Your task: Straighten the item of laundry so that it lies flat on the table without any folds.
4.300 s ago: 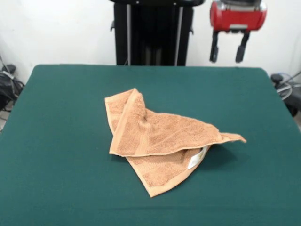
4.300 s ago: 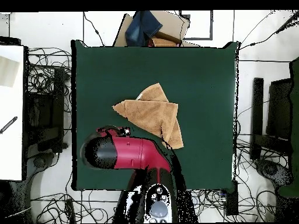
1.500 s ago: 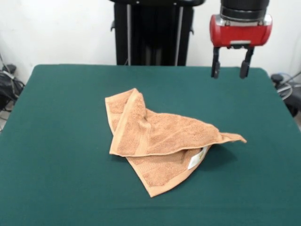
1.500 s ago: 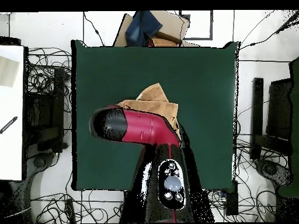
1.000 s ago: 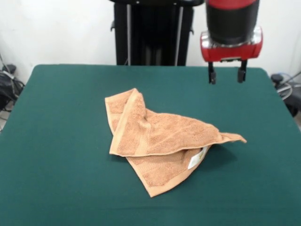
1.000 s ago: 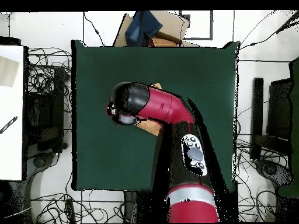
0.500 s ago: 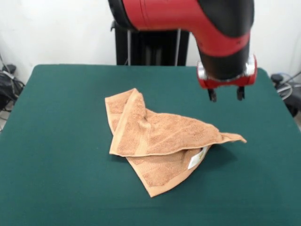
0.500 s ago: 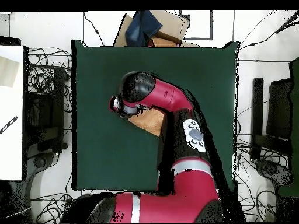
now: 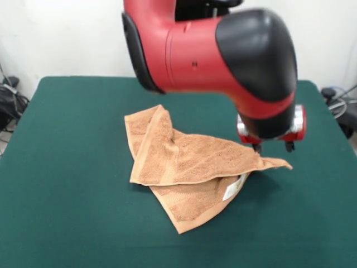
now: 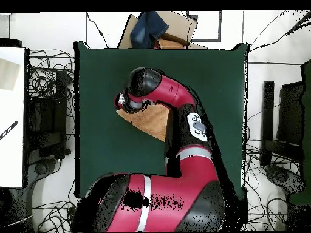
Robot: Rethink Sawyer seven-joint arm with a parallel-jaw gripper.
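The light-brown towel (image 9: 189, 162) lies crumpled and folded over itself in the middle of the green table (image 9: 67, 139). One pointed corner sticks out to the right, and a white label (image 9: 230, 191) peeks from under the top fold. My gripper (image 9: 273, 148) is open and empty, its two fingers low over that right corner, one on each side of it. The right-hand one in the front view does not touch it; I cannot tell whether the left-hand one does. In the overhead view the red arm (image 10: 176, 103) covers much of the towel (image 10: 152, 121) and hides the gripper.
The arm's bulky red and black wrist (image 9: 223, 56) hangs over the table's far half. In the overhead view a cardboard box with blue cloth (image 10: 159, 27) sits beyond one table edge, cables lie on the floor all round, and a white surface (image 10: 12, 115) stands at the left.
The arm has swung out from the table's far right and come down to the towel's right corner. The gripper has stayed open. The towel has not moved.
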